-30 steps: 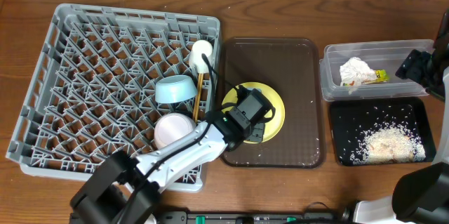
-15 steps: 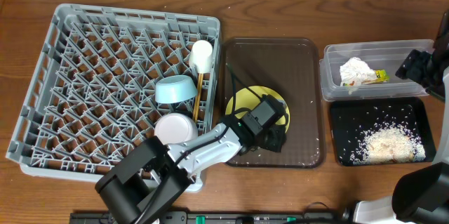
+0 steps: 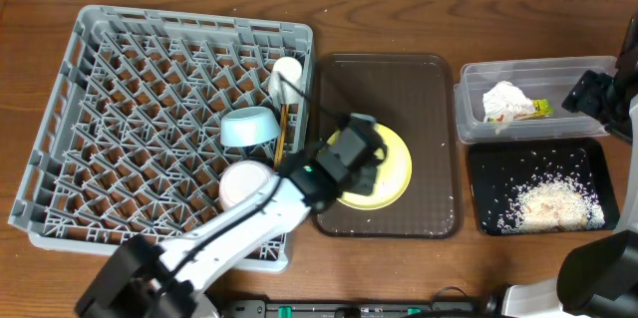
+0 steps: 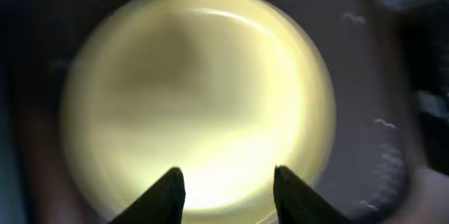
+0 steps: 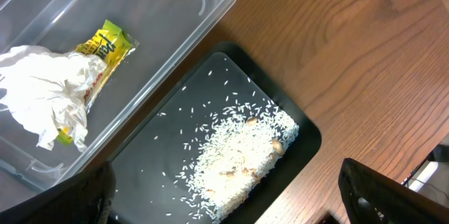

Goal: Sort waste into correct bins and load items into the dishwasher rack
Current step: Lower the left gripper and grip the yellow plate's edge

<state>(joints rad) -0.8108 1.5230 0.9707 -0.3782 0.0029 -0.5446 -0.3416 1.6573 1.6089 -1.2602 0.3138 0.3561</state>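
The round yellow plate (image 3: 391, 170) lies on the dark brown serving tray (image 3: 429, 89). My left gripper (image 3: 365, 159) hovers over the plate's left part. In the blurred left wrist view the plate (image 4: 196, 90) fills the frame, and my left gripper (image 4: 226, 182) is open with nothing between its fingers. The grey rack (image 3: 140, 79) holds a light blue bowl (image 3: 249, 127), a white bowl (image 3: 242, 184), a white cup (image 3: 287, 72) and chopsticks (image 3: 282, 129). My right gripper (image 5: 228, 182) stands wide open at the right end of the clear tub.
The clear tub (image 3: 578, 109) at the right holds a crumpled napkin (image 3: 506, 101) and a yellow-green packet (image 3: 539, 109). The black tray (image 3: 488, 173) lies just in front of it. A few rice grains dot the brown serving tray. The right arm (image 3: 598, 94) hangs at the right edge.
My left gripper has shifted up and to the left over the plate, uncovering more of the plate's right side. The right arm has not moved.
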